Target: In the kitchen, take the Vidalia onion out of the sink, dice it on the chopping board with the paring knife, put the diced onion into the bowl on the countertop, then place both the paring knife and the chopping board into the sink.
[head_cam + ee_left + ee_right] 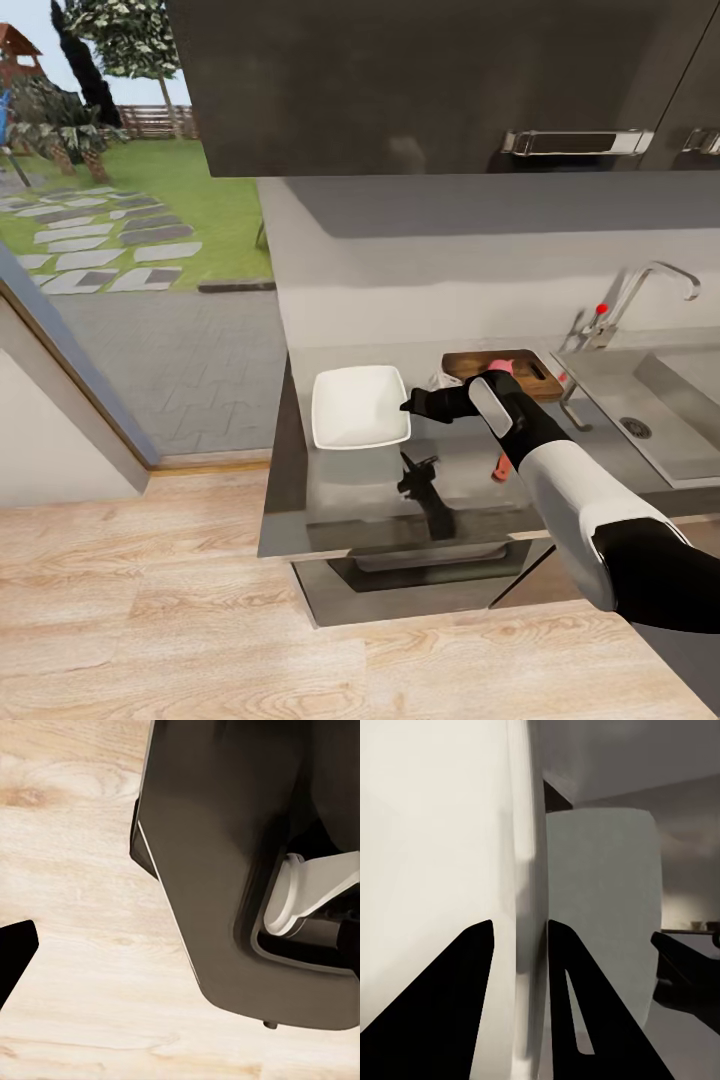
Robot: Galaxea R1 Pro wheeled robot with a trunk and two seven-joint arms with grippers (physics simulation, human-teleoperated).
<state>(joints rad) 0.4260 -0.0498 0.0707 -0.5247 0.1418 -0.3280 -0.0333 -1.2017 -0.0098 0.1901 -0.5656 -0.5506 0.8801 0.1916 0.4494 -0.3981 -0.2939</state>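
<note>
The white squarish bowl point(355, 415) rests on the grey countertop point(350, 490), near its left end. My right gripper point(408, 404) reaches across to the bowl's right rim. Seen from the right wrist, the gripper point(520, 934) straddles the bowl point(450, 870) rim, fingers close on either side, not shut on it. Behind my wrist lies the brown chopping board point(532, 370) with the pinkish Vidalia onion point(498, 362) on it. The sink point(690, 420) is at the right. A small red piece point(500, 468) pokes out under my forearm; what it is I cannot tell. One left fingertip point(16, 952) hangs over wooden floor.
A chrome tap point(655, 280) with a red knob stands behind the sink. Dark wall cabinets point(450, 80) hang overhead. The countertop's left edge drops to the wooden floor point(150, 600) beside a glass door onto a garden. My own base point(225, 870) is beside the left gripper.
</note>
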